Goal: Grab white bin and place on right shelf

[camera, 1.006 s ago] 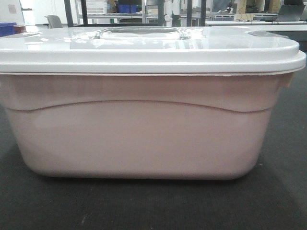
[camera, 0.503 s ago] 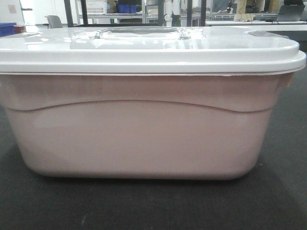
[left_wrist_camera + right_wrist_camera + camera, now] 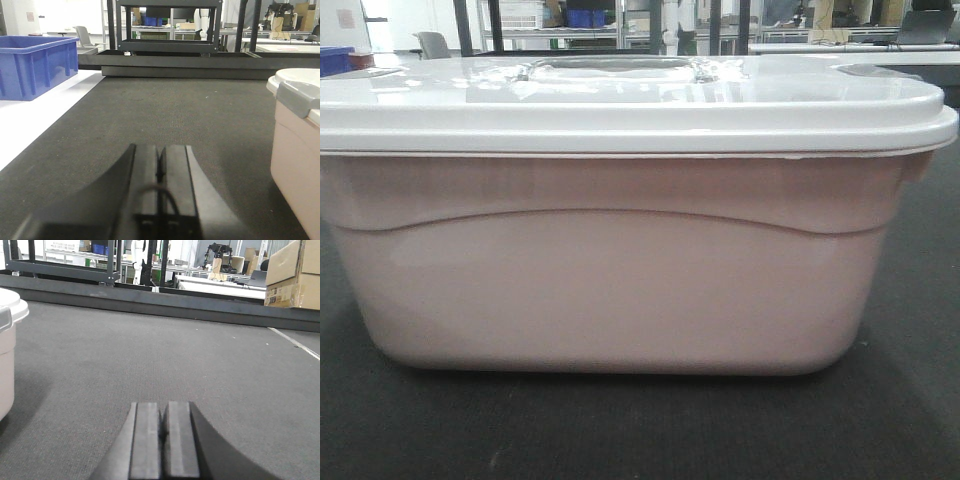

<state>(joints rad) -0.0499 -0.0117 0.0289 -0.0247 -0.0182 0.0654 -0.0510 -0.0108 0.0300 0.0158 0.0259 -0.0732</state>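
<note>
The white bin (image 3: 620, 280), a pale pinkish tote with a curved ridge and a glossy white lid (image 3: 630, 100), stands on dark carpet and fills the front view. Its end shows at the right edge of the left wrist view (image 3: 295, 150) and at the left edge of the right wrist view (image 3: 6, 365). My left gripper (image 3: 160, 150) is shut and empty, low over the carpet to the left of the bin. My right gripper (image 3: 164, 407) is also shut and empty, to the right of the bin. Neither touches it. The right shelf is out of view.
A blue crate (image 3: 35, 65) sits on a white floor strip (image 3: 30, 120) at far left. A black rack (image 3: 170, 45) and a long dark rail (image 3: 150, 297) cross the back. Cardboard boxes (image 3: 292, 275) stand at far right.
</note>
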